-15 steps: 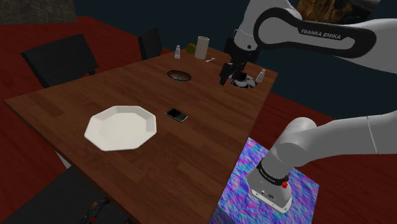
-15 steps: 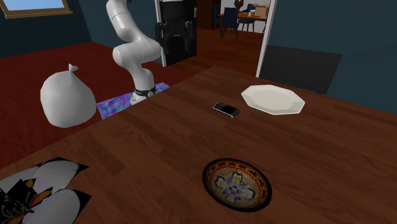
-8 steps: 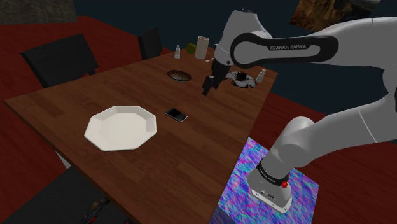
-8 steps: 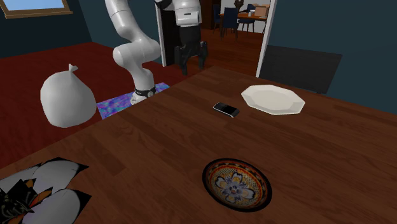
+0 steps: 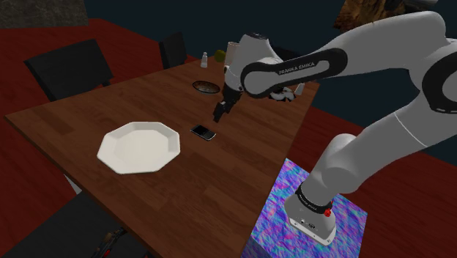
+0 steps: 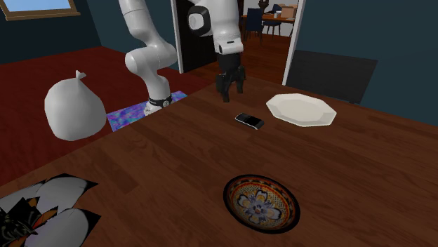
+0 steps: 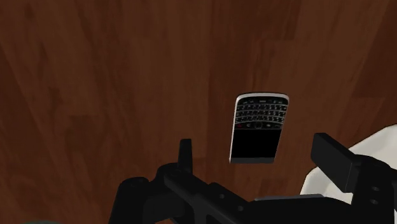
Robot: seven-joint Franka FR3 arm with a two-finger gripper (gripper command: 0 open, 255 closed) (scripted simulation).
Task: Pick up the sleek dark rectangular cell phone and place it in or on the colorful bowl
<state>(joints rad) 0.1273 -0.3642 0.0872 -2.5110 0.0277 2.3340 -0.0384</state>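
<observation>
Hovering above the wooden table (image 6: 365, 175) is the gripper (image 6: 229, 90), fingers spread apart, clasping nothing. Dark cell phone (image 7: 257, 127) with keypad: flat on the table, below and between the jaws, untouched, near the white plate (image 5: 138, 147). Patterned bowl (image 6: 261, 201) lies well apart.

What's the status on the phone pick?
End effector open, hovering above phone, no contact. It lies flat on table, keypad up, not yet grasped. White plate beside it, apart; nothing between it and bowl.
</observation>
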